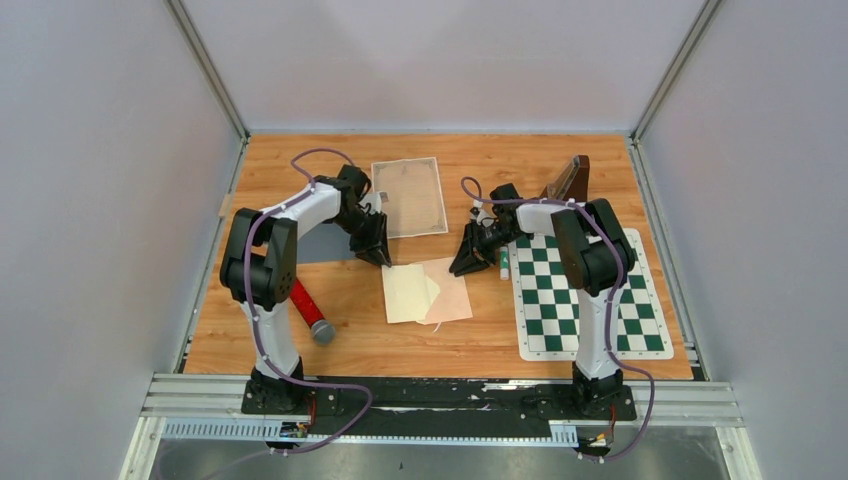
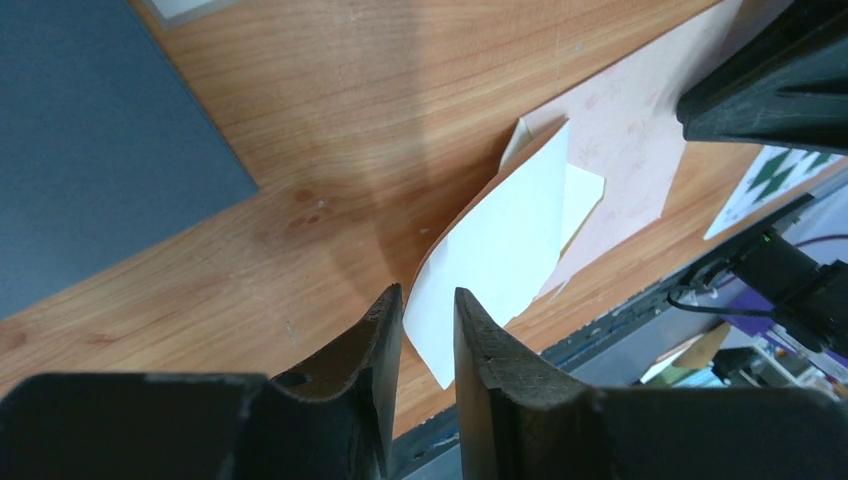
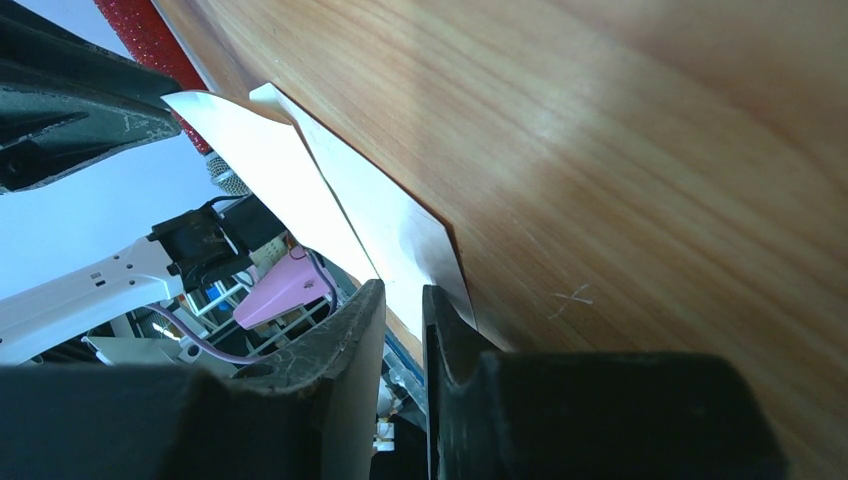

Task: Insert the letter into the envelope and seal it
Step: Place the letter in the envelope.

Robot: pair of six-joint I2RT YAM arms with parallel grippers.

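A pale pink envelope [image 1: 452, 292] lies flat on the wooden table between the arms. The cream letter [image 1: 405, 294] rests over its left part. In the left wrist view the letter [image 2: 500, 240] curls up off the envelope [image 2: 630, 130]. My left gripper [image 1: 376, 252] is at the letter's far left corner, and its jaws [image 2: 428, 293] stand apart with the sheet's corner between them. My right gripper [image 1: 466, 263] is at the envelope's far right corner. Its fingers [image 3: 403, 285] show a narrow gap, and the pale sheet's edge [image 3: 390, 225] ends right at the tips.
A red microphone [image 1: 308, 310] lies near the left arm's base, beside a grey sheet [image 1: 320, 243]. A woven mat [image 1: 408, 196] lies at the back. A green chessboard mat [image 1: 585, 295] sits under the right arm, with a brown wooden stand [image 1: 570, 180] behind it.
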